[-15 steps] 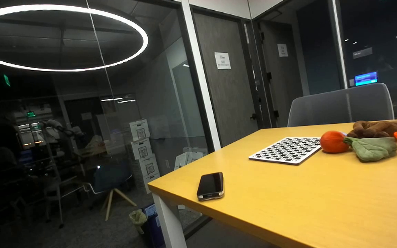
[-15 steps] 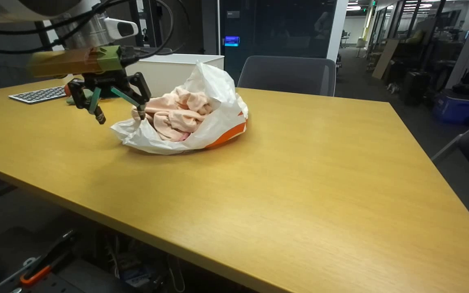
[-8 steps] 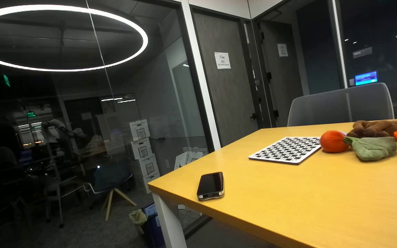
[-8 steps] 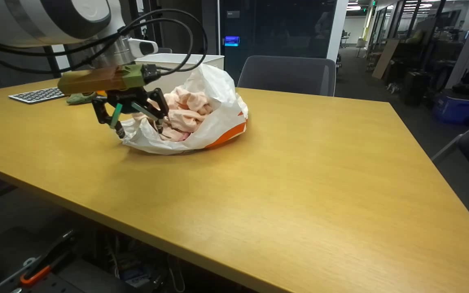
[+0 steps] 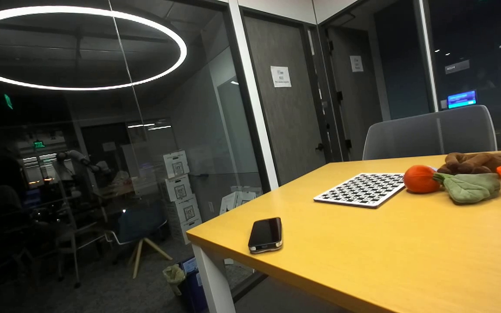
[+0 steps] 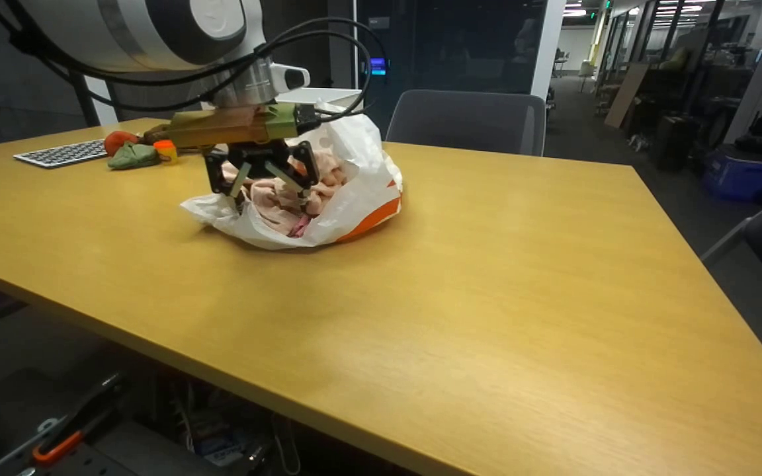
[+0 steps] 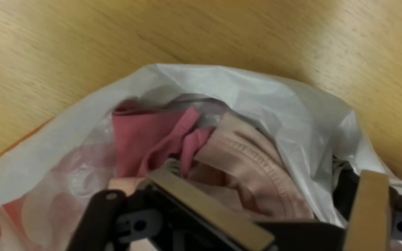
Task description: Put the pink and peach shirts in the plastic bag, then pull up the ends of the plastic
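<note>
The white plastic bag (image 6: 368, 192) with an orange mark lies open on the table. The peach shirt (image 6: 330, 177) is bunched inside it, with a bit of the pink shirt (image 6: 299, 227) at its front. In the wrist view, the pink shirt (image 7: 141, 136) and peach shirt (image 7: 253, 157) lie within the bag's rim (image 7: 277, 94). My gripper (image 6: 272, 198) is open, pointing down into the bag's mouth. In the wrist view, one fingertip of the gripper (image 7: 257, 167) is among the shirts. The other is by a fold of the bag, partly hidden.
A checkered board (image 6: 63, 154), a red-orange ball (image 6: 118, 140), a green leaf (image 6: 133, 156) and a Play-Doh tub (image 6: 165, 152) lie behind the arm. A white box (image 6: 335, 98) stands behind the bag. A phone (image 5: 266, 234) lies near a table corner.
My gripper has moved right and slightly down, from beside the bag to over its mouth among the shirts. It stays open. The pink cloth shows a little more.
</note>
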Robot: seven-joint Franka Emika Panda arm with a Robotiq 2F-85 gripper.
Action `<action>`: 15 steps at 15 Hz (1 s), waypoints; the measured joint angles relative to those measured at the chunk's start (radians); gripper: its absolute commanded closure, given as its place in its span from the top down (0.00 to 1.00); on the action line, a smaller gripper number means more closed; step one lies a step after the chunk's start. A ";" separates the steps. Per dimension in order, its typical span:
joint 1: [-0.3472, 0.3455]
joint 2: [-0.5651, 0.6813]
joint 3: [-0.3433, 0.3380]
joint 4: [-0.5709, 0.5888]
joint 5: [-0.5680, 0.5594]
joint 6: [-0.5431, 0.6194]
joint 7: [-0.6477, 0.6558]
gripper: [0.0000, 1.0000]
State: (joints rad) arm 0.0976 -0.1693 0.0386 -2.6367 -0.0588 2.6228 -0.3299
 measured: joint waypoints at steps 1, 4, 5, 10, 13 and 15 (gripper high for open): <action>0.012 0.003 -0.002 0.008 0.048 -0.005 -0.040 1.00; 0.039 0.005 -0.003 0.024 0.140 -0.040 -0.107 1.00; 0.043 0.006 -0.003 0.027 0.153 -0.055 -0.116 1.00; 0.049 0.014 -0.002 0.025 0.186 -0.115 -0.125 0.58; 0.063 0.020 0.003 0.022 0.212 -0.123 -0.128 0.37; 0.075 0.021 0.007 0.021 0.225 -0.123 -0.128 0.21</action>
State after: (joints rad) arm 0.1724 -0.1487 0.0459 -2.6160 0.1658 2.5002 -0.4583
